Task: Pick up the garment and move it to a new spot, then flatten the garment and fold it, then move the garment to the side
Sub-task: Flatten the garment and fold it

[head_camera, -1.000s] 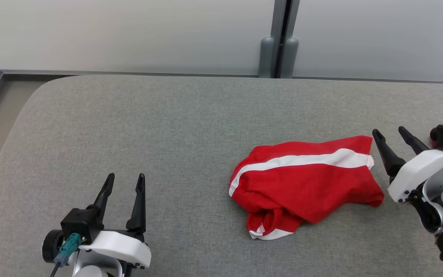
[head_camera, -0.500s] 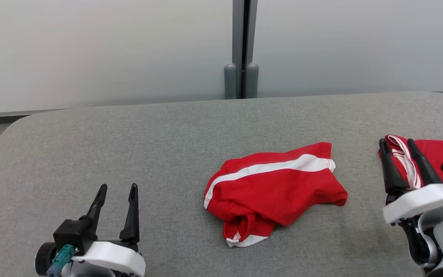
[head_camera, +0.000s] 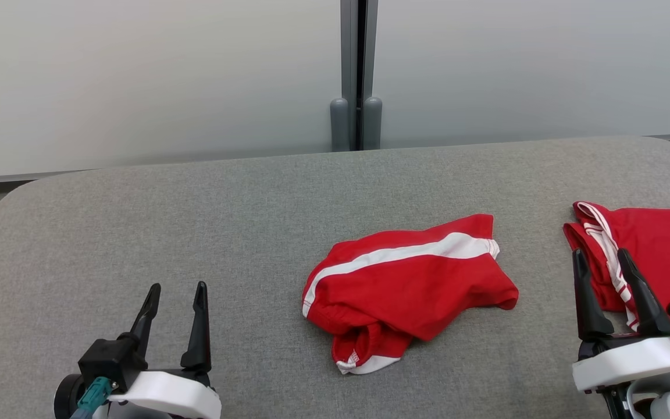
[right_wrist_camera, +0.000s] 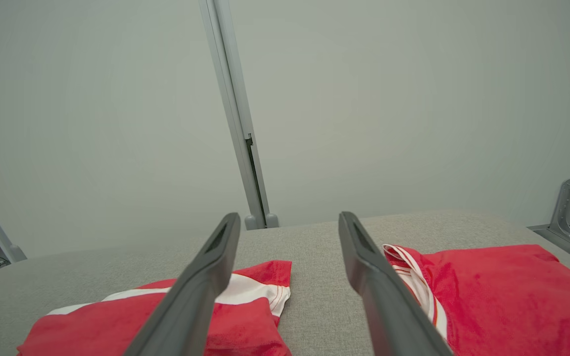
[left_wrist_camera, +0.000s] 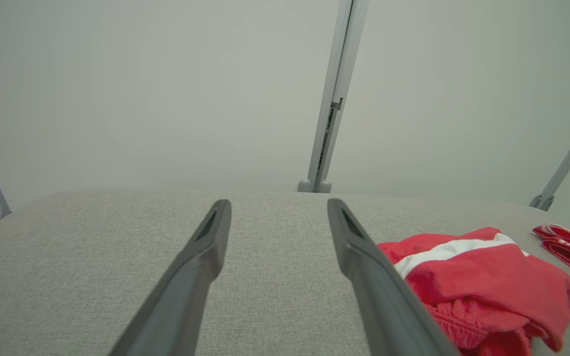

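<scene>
A wide padded surface [head_camera: 195, 221] covered in grey woven fabric, with rounded far corners, runs across the head view. Behind it stand pale frosted wall panels [head_camera: 137, 75], joined by a slim grey metal post [head_camera: 358, 58] with two rounded feet at its base.

The crumpled red garment [head_camera: 405, 285] lies near the middle of the surface, a little towards the robot's right. It is bright red and bunched into a loose heap. A white band [head_camera: 405, 253] runs across its upper face and curves down its left edge. A white-trimmed opening [head_camera: 364, 362] pokes out at the near side. It may be a pair of shorts, though the folds hide its shape. A second red garment [head_camera: 655, 250], flatter and edged with white stripes, lies apart from it at the right.

The left gripper [head_camera: 177, 286] sits low at the near left over bare fabric, well apart from the heap, with its jaws apart and empty. The right gripper [head_camera: 599, 254] is at the near right, jaws likewise spread and empty. Its fingers point along the left edge of the second garment.
</scene>
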Controlling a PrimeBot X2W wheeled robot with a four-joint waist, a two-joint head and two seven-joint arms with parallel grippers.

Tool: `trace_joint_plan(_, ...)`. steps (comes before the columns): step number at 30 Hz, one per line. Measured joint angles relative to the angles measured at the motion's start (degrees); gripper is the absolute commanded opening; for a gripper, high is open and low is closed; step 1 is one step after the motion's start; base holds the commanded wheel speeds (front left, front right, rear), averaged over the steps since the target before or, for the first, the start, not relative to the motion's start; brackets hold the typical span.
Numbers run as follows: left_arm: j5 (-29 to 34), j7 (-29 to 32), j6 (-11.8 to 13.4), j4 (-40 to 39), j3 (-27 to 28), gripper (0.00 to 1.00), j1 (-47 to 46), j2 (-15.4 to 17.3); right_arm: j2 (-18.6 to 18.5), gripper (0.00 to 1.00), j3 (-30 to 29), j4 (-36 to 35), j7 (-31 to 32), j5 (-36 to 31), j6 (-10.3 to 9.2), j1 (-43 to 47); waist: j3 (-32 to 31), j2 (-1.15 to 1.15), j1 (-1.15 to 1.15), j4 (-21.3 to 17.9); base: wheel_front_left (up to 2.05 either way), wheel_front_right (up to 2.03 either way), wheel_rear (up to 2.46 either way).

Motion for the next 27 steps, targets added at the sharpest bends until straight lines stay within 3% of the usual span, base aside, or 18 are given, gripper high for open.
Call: trace_joint_plan(27,0.0,-0.1,-0.5,0.4,-0.7,1.00,-0.2,0.3,0.3,1.00,1.0,1.4,0.0,-0.3,0.00,-0.1,0.7,0.00,0.00,-0.3,0.00,0.00,0.00)
